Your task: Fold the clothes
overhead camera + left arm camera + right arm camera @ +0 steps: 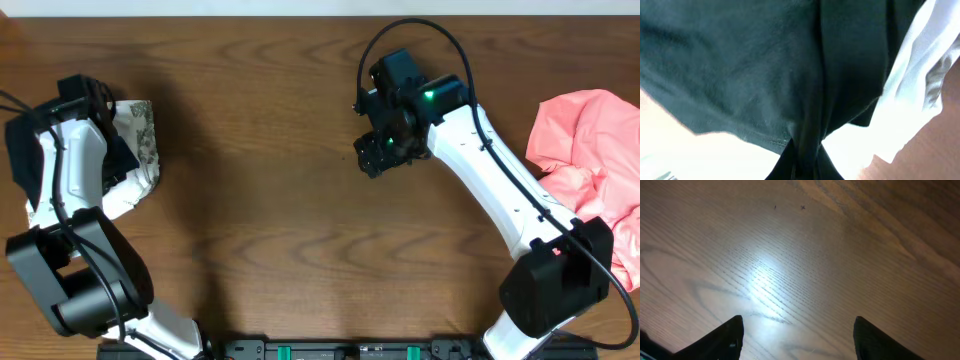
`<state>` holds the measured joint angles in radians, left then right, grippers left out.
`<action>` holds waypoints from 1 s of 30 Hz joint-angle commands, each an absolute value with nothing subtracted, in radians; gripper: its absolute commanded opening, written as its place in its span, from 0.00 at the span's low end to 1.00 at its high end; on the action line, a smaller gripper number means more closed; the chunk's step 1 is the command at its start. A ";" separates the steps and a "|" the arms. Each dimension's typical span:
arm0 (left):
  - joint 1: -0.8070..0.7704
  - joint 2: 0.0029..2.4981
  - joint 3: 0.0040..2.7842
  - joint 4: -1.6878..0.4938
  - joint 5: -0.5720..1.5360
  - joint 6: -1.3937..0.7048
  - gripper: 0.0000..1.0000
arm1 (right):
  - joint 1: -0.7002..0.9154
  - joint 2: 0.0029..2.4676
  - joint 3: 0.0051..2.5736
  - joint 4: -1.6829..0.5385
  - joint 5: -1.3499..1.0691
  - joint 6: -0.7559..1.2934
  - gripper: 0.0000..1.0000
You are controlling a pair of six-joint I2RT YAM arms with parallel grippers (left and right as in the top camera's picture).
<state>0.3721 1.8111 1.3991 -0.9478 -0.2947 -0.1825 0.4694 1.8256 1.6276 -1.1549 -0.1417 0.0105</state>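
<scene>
Left claw (802,162) pinches black T-shirt (740,75) at tabletop's (260,200) left edge | right claw (797,335) gapes empty over tabletop's middle | best next: lift slowly, draw shirt to tabletop's middle, spread flat

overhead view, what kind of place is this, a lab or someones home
Probably a robotics lab or test bench, not a home: a left arm and right arm are at a wood-grain table, with a patterned garment and a salmon-pink garment heaped at its ends.
</scene>
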 commanded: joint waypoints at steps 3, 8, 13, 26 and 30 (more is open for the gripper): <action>0.373 1.752 1.401 -1.008 -0.300 -0.185 0.06 | 0.463 1.823 1.634 -1.156 -0.139 0.006 0.68; 0.373 1.743 1.401 -1.050 -0.296 -0.185 0.07 | 0.463 1.823 1.634 -1.156 -0.139 0.006 0.68; 0.373 1.743 1.401 -1.052 -0.273 -0.189 0.07 | 0.463 1.823 1.635 -1.156 -0.139 0.006 0.68; 0.374 1.744 1.401 -1.095 -0.247 -0.189 0.40 | 0.463 1.823 1.634 -1.156 -0.139 0.006 0.68; 0.374 1.744 1.401 -1.094 -0.246 -0.189 0.60 | 0.463 1.823 1.634 -1.156 -0.139 0.006 0.68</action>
<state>0.3721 1.7603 1.3991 -1.0924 -0.2523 -0.1833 0.4694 1.8256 1.6276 -1.1549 -0.1417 0.0105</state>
